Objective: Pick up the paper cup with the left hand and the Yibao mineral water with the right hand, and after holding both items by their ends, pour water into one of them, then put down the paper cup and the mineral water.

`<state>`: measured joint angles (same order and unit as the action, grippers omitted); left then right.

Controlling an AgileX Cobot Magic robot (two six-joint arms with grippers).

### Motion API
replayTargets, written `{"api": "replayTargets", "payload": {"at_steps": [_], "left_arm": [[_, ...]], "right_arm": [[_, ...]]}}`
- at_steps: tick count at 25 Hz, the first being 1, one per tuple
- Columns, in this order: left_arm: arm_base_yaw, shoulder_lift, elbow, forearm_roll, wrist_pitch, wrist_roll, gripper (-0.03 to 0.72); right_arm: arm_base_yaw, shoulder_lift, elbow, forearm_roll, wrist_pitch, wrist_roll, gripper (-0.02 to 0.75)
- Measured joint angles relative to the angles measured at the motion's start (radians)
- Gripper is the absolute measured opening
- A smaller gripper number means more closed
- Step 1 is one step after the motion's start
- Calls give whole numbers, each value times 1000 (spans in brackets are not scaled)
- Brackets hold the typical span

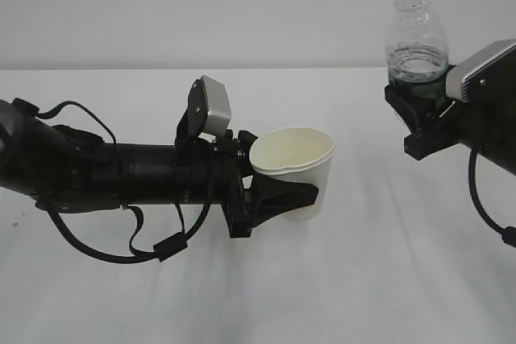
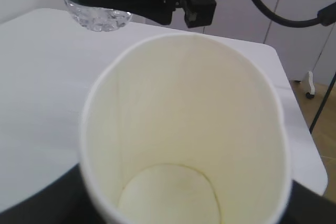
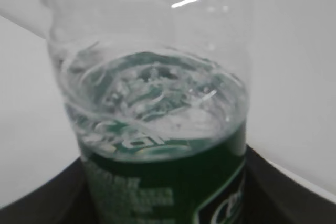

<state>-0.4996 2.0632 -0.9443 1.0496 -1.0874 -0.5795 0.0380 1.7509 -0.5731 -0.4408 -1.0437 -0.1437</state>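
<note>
Exterior view: we see the left hand (image 1: 278, 195) squeezing the paper cup (image 1: 294, 168), and the right hand (image 1: 419, 106) squeezing the water bottle (image 1: 415, 34) upright, well apart.

Exterior view: right hand (image 1: 421, 106) arm runs off the right edge; bottle (image 1: 416, 34) base hidden behind the hand, label mostly covered. Left hand (image 1: 282, 199) arm cut at left edge, its fingers hide part of the cup (image 1: 294, 168) wall. Left wrist view: cup bottom rim cropped, bottle top cut off. Right wrist view: bottle neck and base cropped, label text blurred, unreadable.
</note>
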Motion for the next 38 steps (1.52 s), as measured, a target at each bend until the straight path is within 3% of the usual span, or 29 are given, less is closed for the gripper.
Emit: {"api": "replayTargets", "payload": {"at_steps": [10,16,38], "left_arm": [[0,0,0,0,0,0,452],[0,0,0,0,0,0,451],[0,0,0,0,-2,-16,450]], "right_arm": [[0,-3,0,-14,58,43,463],[0,-34,0,69,76,44,463],[0,-188,0,120,227,81,463]]}}
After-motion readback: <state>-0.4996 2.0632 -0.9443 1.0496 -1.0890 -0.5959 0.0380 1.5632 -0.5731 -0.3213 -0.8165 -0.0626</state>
